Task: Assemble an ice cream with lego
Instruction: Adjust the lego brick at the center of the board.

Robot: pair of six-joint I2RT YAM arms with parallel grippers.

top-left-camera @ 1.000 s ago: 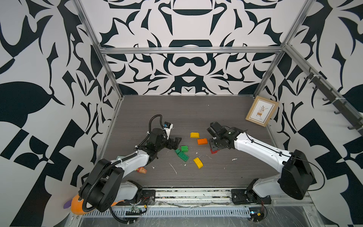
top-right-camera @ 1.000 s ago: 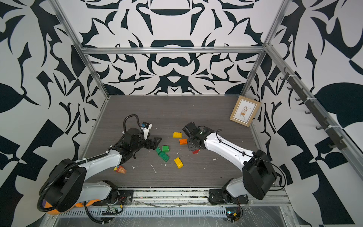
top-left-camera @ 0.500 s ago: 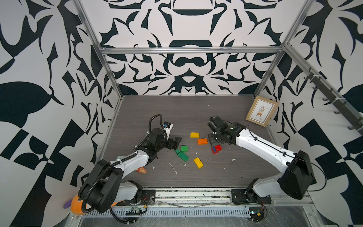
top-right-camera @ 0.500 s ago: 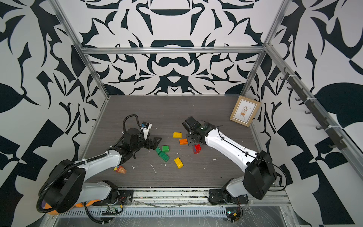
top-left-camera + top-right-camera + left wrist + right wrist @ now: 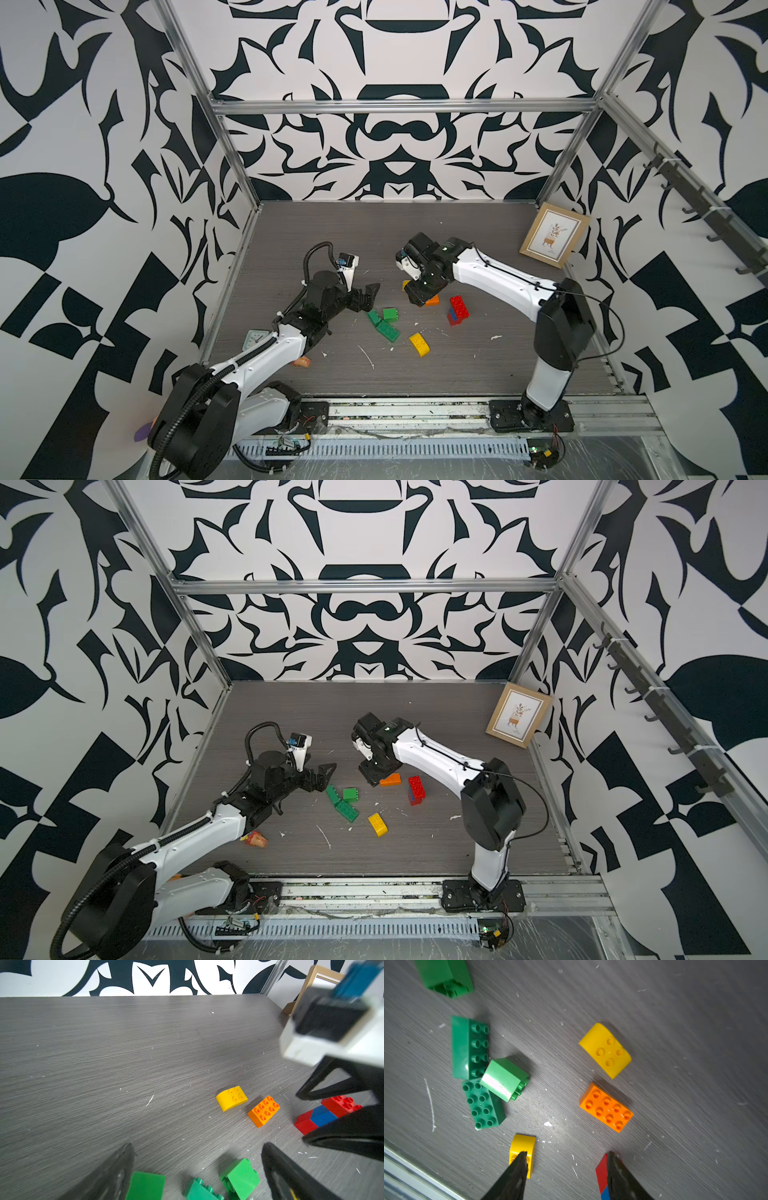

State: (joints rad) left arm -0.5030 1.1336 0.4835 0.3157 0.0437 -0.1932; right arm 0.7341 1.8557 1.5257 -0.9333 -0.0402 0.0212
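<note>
right gripper (image 5: 420, 298): jaws now apart, red-blue lego stack (image 5: 457, 309) let go | stack rests on table (image 5: 291, 232), 3 o'clock of orange brick (image 5: 433, 300) | left gripper (image 5: 370, 296): unchanged, spread wide, green bricks (image 5: 384, 323) at 5 o'clock

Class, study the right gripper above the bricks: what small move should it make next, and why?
Probably move the right gripper on left, past the orange brick, toward the green bricks: its jaws stand open and empty, the red-and-blue stack rests ungripped on the table, and the green bricks lie further left.
</note>
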